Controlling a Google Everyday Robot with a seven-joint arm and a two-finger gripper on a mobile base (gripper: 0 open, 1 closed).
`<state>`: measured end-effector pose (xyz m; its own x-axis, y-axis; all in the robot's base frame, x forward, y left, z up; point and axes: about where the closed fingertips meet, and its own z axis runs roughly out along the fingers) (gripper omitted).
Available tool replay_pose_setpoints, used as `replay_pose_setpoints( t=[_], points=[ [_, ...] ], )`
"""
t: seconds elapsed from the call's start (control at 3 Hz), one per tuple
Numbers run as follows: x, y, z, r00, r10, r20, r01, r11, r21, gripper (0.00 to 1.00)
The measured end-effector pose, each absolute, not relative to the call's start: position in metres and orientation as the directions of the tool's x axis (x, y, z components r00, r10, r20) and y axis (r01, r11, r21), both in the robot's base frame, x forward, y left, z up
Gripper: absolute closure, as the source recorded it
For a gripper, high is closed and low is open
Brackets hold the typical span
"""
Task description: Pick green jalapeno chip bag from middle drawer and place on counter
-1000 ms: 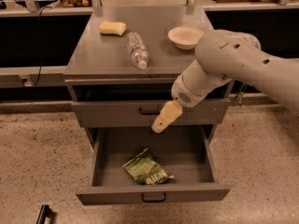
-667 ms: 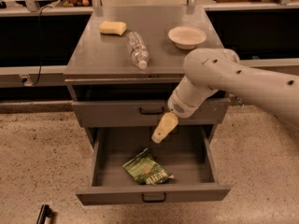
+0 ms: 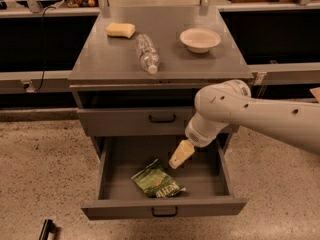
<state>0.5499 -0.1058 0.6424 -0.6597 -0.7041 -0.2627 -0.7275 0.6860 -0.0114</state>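
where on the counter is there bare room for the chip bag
Bare: counter front-left, between sponge, bottle and front edge; and front-right, in front of the bowl. Crowded along the back. The gripper hangs over the middle drawer.

Lab or workshop setting: grey metal drawer cabinet [image 3: 120, 121], speckled floor [image 3: 40, 159], cabled bench [image 3: 20, 80] behind. Robot pincer [image 3: 181, 155] hangs over open middle drawer [image 3: 125, 159].
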Motion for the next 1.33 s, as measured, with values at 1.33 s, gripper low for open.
replay_pose_setpoints(
  t=[1.33],
  points=[
    [0.585, -0.042, 0.533, -0.665, -0.677, -0.315, -0.72, 0.694, 0.027, 0.0]
  ],
)
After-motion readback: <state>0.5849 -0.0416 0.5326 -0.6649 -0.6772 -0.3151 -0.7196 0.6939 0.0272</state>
